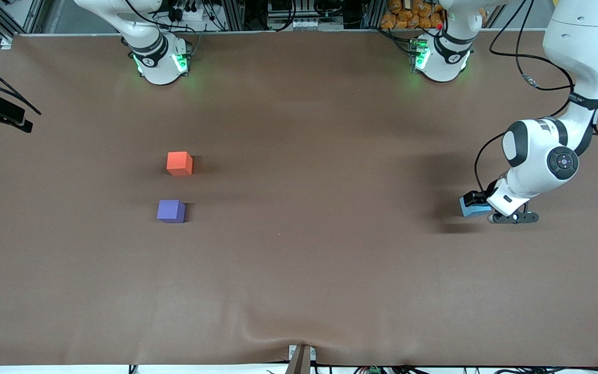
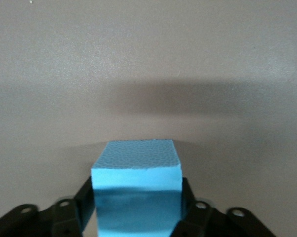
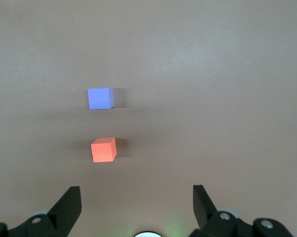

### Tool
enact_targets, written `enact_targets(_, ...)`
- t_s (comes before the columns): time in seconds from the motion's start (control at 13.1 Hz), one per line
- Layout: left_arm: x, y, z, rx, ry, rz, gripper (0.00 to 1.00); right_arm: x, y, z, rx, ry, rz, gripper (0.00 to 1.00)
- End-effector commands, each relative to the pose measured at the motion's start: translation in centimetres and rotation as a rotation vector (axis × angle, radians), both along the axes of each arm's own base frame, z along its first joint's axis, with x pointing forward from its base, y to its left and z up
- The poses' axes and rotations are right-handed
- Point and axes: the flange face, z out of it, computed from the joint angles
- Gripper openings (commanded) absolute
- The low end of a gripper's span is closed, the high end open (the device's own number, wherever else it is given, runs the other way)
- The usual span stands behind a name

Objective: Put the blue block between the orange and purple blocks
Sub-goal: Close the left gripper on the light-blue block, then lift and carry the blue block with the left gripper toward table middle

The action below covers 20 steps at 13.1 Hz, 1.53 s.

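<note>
We see three cubes in all, one of each colour, and two arms. The blue block [image 1: 469,208] lies near the table edge at the left arm's end, about midway between the edge by the bases and the edge by the front camera; in the front view the left gripper [image 1: 478,203] and the white wrist cover most of it, so only a corner and part of one face show there. The left wrist view fills in the rest: the blue block [image 2: 136,190] sits between the black fingers [image 2: 84,202], which are closing on its two sides, though its lower part is cut off by the frame and we cannot tell whether it rests on the table [image 1: 299,270] or is just lifted off it. The orange block [image 1: 179,163] and the purple block [image 1: 171,211] stand well apart from the blue one, toward the right arm's end, with bare tabletop between them; the orange is nearer the bases' edge, the purple nearer the front camera's edge. The right arm waits; its hand is partly out of the front view at the left edge, and the right wrist view shows the right gripper [image 3: 137,205], fingers spread wide and holding nothing, over the table with the orange block [image 3: 103,149] and purple block [image 3: 100,98] in sight.
</note>
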Motion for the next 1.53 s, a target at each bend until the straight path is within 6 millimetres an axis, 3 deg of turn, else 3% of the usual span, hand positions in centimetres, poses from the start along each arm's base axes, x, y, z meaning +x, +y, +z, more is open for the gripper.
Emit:
enact_targets(0.0,0.3,0.1,1.1,0.011,-0.029,-0.025,0.00,0.0,-0.3,0.0,0.016,-0.002,0.004,1.00)
enact_targets(0.15,0.5,-1.1,3.1,0.015,-0.046,-0.049,0.00,0.0,-0.3,0.0,0.016,-0.002,0.005,1.00)
enact_targets(0.38,0.6,-8.0,6.8,-0.013,-0.045,-0.161,0.00,0.0,-0.2,0.1,0.017,-0.004,0.005,1.00)
enact_targets(0.54,0.5,-15.5,8.8,-0.052,-0.038,-0.268,0.00,0.1,-0.2,0.1,0.017,-0.005,0.005,1.00)
enact_targets(0.69,-0.3,-24.4,10.3,-0.097,-0.029,-0.363,0.00,0.1,-0.2,0.2,0.017,-0.007,0.005,1.00)
enact_targets(0.84,-3.1,-33.6,11.8,-0.118,-0.055,-0.496,0.00,0.1,-0.2,0.1,0.017,-0.005,0.005,1.00)
enact_targets(1.0,-4.8,-40.4,12.8,-0.151,-0.067,-0.500,0.00,0.1,-0.3,0.1,0.017,-0.005,0.003,1.00)
enact_targets(1.23,-7.6,-50.7,12.7,-0.149,-0.029,-0.532,0.00,0.0,-0.3,0.1,0.017,-0.004,0.003,1.00)
enact_targets(1.46,-9.3,-59.0,9.7,-0.075,-0.049,-0.479,0.00,0.0,-0.3,0.1,0.017,-0.004,0.003,1.00)
